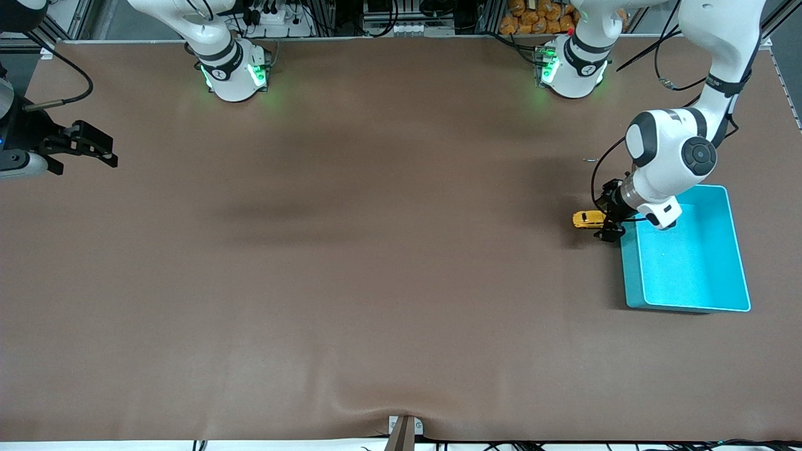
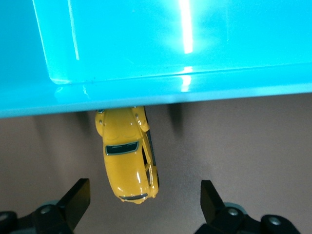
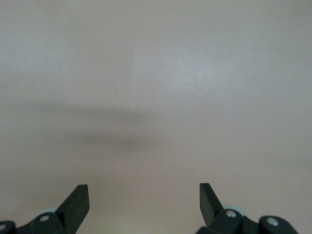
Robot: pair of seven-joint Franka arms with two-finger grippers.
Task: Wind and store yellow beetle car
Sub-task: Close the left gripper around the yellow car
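The brown table [image 1: 351,269] fills almost the whole front view, and its cloth makes a small fold at the edge closest to the front camera. Both arm bases stand at the 12 o'clock edge of that view.

The left arm [image 1: 677,150] bends down from its base to about 3 o'clock of the front view, at the left arm's end of the table. The right arm [image 1: 19,156] waits at 9 o'clock, at the right arm's end, held above the bare cloth.

The turquoise bin [image 1: 739,263] lies flat on the table at about 3 to 4 o'clock, under the wrist of the left arm. Nothing shows inside it.

The left gripper [image 1: 609,216] hangs low, just beside the bin's edge, over the car. In the left wrist view its two black fingers [image 2: 75,200] are spread wide, one on each side of the car, and neither touches it. The right gripper [image 1: 94,147] is also spread wide, with only cloth under it.

The yellow beetle car [image 1: 588,218] stands on its wheels on the table, just beside the bin's outer wall, toward the centre of the table. It seems to be very near the wall, but whether it touches I cannot tell
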